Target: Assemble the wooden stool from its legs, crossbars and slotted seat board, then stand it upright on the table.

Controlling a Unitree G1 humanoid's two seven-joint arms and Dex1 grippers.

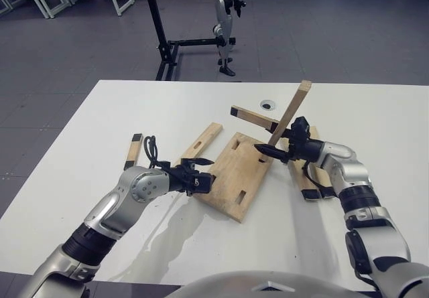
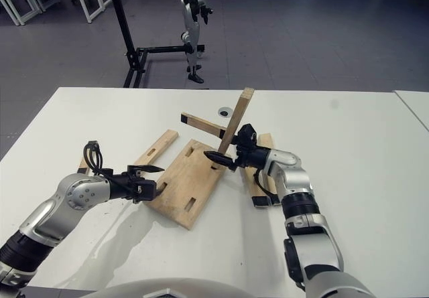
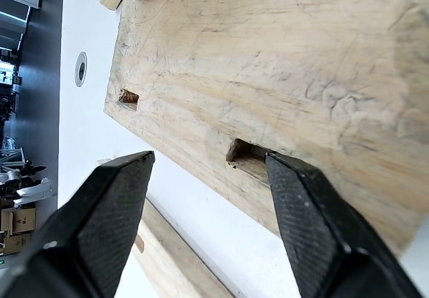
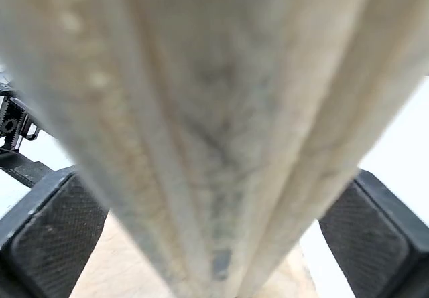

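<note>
Head view first: the board (image 1: pixel 234 174) lies flat in the middle of the bench (image 1: pixel 100 124), slots facing up. The left tool (image 1: pixel 203 175) sits at the board's near-left edge with its fingers spread wide and nothing between them but that edge; whether they touch the wood cannot be told. On the other side, the right tool (image 1: pixel 271 152) is open around a leg (image 1: pixel 289 117). The leg tilts up and away, and its lower end is down at the board's far-right corner. A second leg (image 1: pixel 253 116) with a dark tip lies just past the board's far edge. A slotted bar (image 1: pixel 201 144) lies just left of the board, and a short piece (image 1: pixel 133 149) lies further left.

On to the left wrist view: the fingers (image 3: pixel 107 217) stand well apart, one over bare bench and the other over the board. A slot (image 3: pixel 248 157) sits right beside that second fingertip.

The right wrist view shows the leg up close, with the pads (image 4: pixel 47 238) standing open on either side of it.
</note>
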